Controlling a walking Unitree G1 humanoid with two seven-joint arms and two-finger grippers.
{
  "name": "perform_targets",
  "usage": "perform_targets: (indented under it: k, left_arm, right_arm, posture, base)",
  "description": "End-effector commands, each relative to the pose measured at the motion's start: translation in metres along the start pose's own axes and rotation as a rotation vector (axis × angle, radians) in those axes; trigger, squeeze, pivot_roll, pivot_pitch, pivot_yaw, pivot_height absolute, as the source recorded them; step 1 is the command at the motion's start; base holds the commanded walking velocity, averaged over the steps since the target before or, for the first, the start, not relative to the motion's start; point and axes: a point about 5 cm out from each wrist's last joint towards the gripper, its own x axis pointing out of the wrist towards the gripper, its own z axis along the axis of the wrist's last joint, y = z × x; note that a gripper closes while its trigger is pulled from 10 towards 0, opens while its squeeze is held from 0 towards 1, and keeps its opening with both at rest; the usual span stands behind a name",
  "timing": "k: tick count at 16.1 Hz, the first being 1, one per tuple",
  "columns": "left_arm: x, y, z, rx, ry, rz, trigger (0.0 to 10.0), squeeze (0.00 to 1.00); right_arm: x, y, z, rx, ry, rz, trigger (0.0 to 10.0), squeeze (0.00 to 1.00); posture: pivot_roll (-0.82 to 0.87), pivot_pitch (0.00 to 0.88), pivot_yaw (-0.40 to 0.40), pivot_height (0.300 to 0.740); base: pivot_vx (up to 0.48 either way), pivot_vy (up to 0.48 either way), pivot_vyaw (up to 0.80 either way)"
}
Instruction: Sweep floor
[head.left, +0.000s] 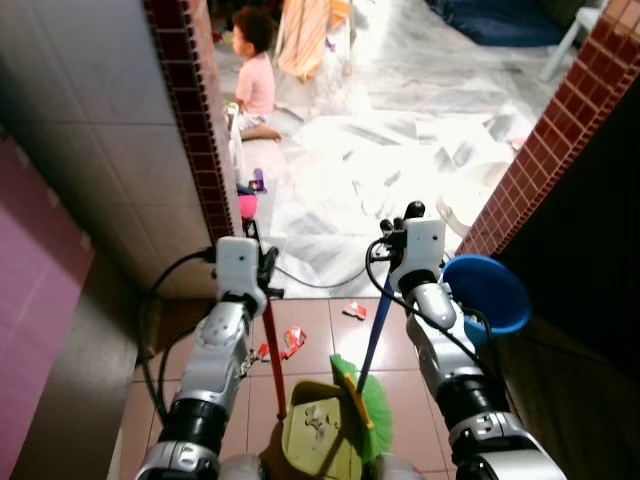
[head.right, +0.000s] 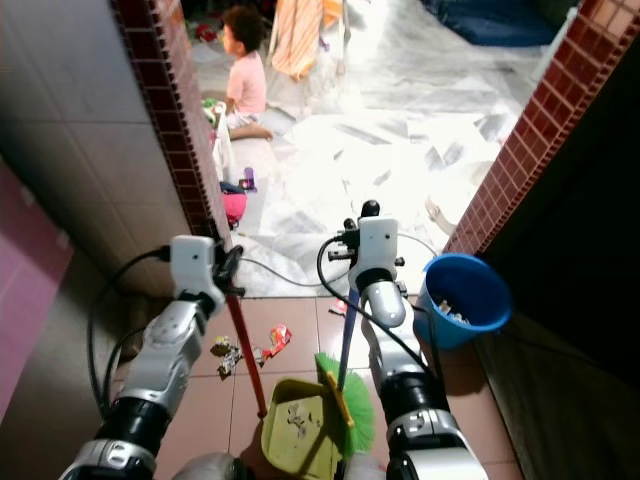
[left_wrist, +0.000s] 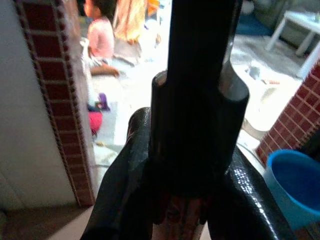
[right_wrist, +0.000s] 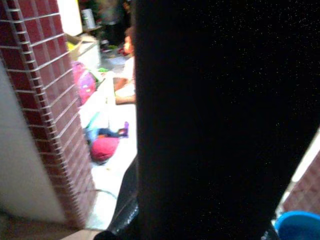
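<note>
Litter: red wrappers (head.left: 290, 342) on the brown tile floor (head.left: 310, 325), at about 12 o'clock from the yellow-green dustpan (head.left: 318, 428). Left hand (head.left: 262, 272) clenched on the dustpan's red handle (head.left: 273, 350), axis running 12 to 6. Right hand (head.left: 388, 258) clenched on the blue stick of the green broom (head.left: 365, 395), bristles touching the pan's 3 o'clock edge. Left hand is nearer the wrappers. Blue bucket (head.left: 488, 292) at 2 o'clock. No legible writing.

I'm standing on reddish-brown floor tiles (head.left: 320, 340) in a dim passage, grey tiled wall (head.left: 90, 150) on my left, brick-tile pillars (head.left: 190, 120) either side. Beyond the pillars, a brightly lit pale marble floor (head.left: 400, 120) with a person (head.left: 255, 75) sitting on it.
</note>
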Motion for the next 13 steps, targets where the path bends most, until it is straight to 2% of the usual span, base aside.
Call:
perform_targets:
  k: [1, 2, 4, 9, 13]
  left_arm:
    - [0.005, -0.002, 0.032, 0.004, -0.157, 0.002, 10.0, 0.00]
    - [0.005, 0.002, 0.033, 0.003, -0.164, 0.026, 10.0, 0.00]
    - [0.006, 0.005, 0.033, 0.009, -0.162, 0.036, 10.0, 0.00]
    - [0.008, -0.003, 0.041, -0.007, -0.192, -0.022, 10.0, 0.00]
    - [0.006, -0.007, 0.039, -0.013, -0.187, -0.038, 10.0, 0.00]
  right_arm:
    - [-0.002, -0.021, 0.008, -0.109, -0.050, -0.068, 10.0, 0.00]
    - [-0.003, -0.032, 0.014, -0.165, -0.090, -0.107, 10.0, 0.00]
    - [-0.005, -0.040, 0.019, -0.227, -0.118, -0.136, 10.0, 0.00]
    - [-0.005, -0.032, 0.011, -0.157, -0.077, -0.135, 10.0, 0.00]
    - [-0.006, -0.027, 0.006, -0.143, -0.053, -0.124, 10.0, 0.00]
  posture:
    - [-0.04, 0.000, 0.010, 0.740]
    - [-0.04, 0.000, 0.015, 0.740]
    - [-0.05, 0.000, 0.021, 0.740]
    - [-0.05, 0.000, 0.030, 0.740]
    - [-0.05, 0.000, 0.030, 0.740]
  base:
    - [0.000, 0.000, 0.00]
    - [0.000, 0.000, 0.00]
    - [0.000, 0.000, 0.00]
    - [0.000, 0.000, 0.00]
    - [0.000, 0.000, -0.63]
